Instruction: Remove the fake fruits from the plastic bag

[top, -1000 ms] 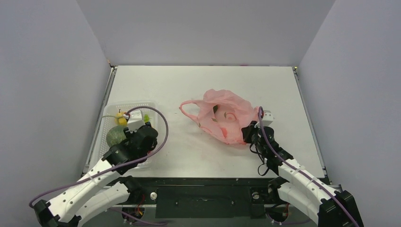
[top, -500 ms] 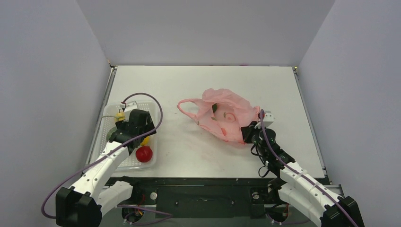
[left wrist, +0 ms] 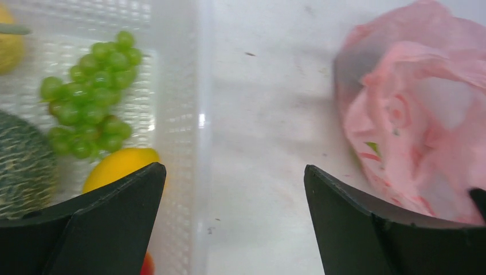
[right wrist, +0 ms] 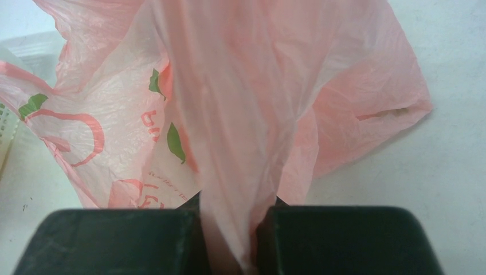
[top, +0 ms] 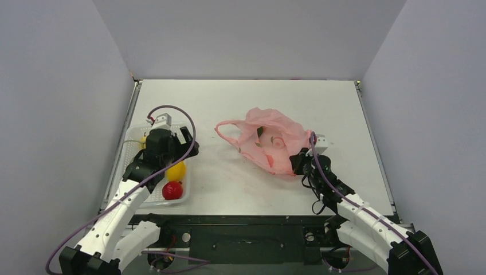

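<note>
The pink plastic bag [top: 266,139] lies crumpled mid-table, and my right gripper [top: 298,162] is shut on its near right corner. In the right wrist view the film [right wrist: 229,103] runs down between the jaws of the right gripper [right wrist: 229,232]. Fake fruits lie in a clear tray [top: 133,133] on the left: a lemon [top: 175,171] and a red round one [top: 172,190]. The left wrist view also shows green grapes [left wrist: 91,94], a green round fruit [left wrist: 23,166] and the lemon [left wrist: 117,163]. My left gripper [top: 184,142] [left wrist: 234,169] hangs open and empty over the tray's right rim [left wrist: 200,114].
Grey walls close in the table on the left, back and right. The bag's loop handle [top: 226,129] points toward the tray. Bare tabletop [left wrist: 263,114] separates tray and bag.
My left gripper has opened and moved away from me toward the tray's right rim; the red fruit now lies at the tray's near end. My right gripper keeps its hold on the bag.
</note>
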